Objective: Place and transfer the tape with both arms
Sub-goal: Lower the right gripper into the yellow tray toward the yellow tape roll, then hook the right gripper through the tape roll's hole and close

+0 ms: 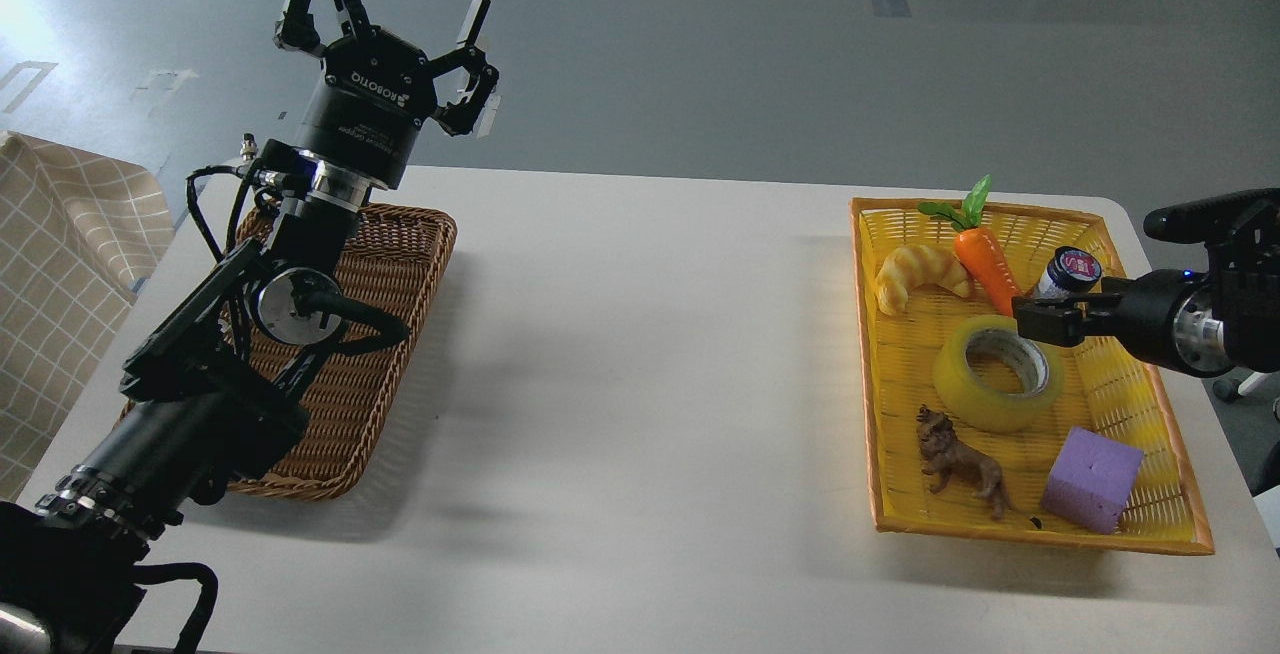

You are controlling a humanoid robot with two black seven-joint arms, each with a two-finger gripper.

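The white counter (640, 354) carries two baskets. A brown wicker basket (400, 334) sits at the left side. A yellow woven basket (1140, 524) sits at the right side.

The tape (997, 374) lies flat in the middle of the yellow basket, with its pale core opening facing up. Behind it, toward the far rim, lie a croissant (920, 274) and a toy carrot (985, 259) with green leaves. A small bottle with a dark cap (1068, 271) stands to the right of the carrot. In front of the tape, a brown toy lion (962, 462) stands near the front left corner, and a purple foam cube (1092, 479) sits to its right.

The left arm rises over the brown wicker basket. The left gripper (395, 19) is held high above the far end of that basket, pointing up and away. Its fingers (470, 29) are spread wide apart and hold nothing.

The right arm enters from the right edge and reaches over the yellow basket. The right gripper (1045, 319) is positioned at the far right edge of the tape, just in front of the bottle. It appears dark and nearly edge-on. Whether its fingers are spread or pressed together cannot be told, nor whether they touch the tape.
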